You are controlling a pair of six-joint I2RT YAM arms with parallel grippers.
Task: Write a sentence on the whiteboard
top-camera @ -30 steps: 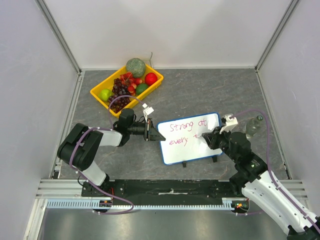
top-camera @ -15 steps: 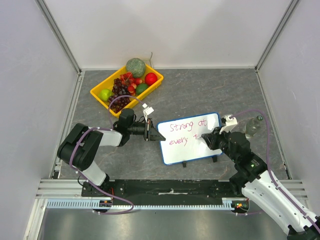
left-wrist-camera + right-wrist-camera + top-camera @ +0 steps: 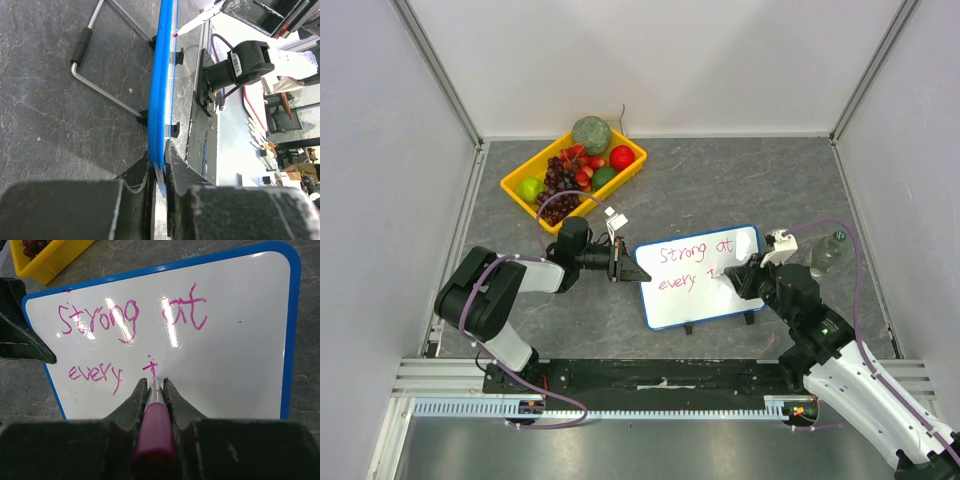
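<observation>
The whiteboard (image 3: 705, 302) stands tilted on the table, blue-rimmed, on black feet. The sentence (image 3: 692, 262) in pink reads "Strong at" (image 3: 122, 320) on the first line, then "every" (image 3: 95, 374) and a single "t" stroke (image 3: 151, 366) below. My left gripper (image 3: 638, 272) is shut on the board's left rim (image 3: 161, 90), one finger on each face (image 3: 159, 160). My right gripper (image 3: 740, 275) is shut on a pink marker (image 3: 155, 435). Its tip touches the board just under the "t", between the fingertips (image 3: 154, 385).
A yellow tray (image 3: 517, 182) of fruit sits at the back left. A clear bottle (image 3: 827, 252) lies right of the board. A wire stand (image 3: 100, 85) props the board from behind. White walls close in the table.
My right gripper has kept the marker on the second line at the "t". The left gripper and the board have stayed still.
</observation>
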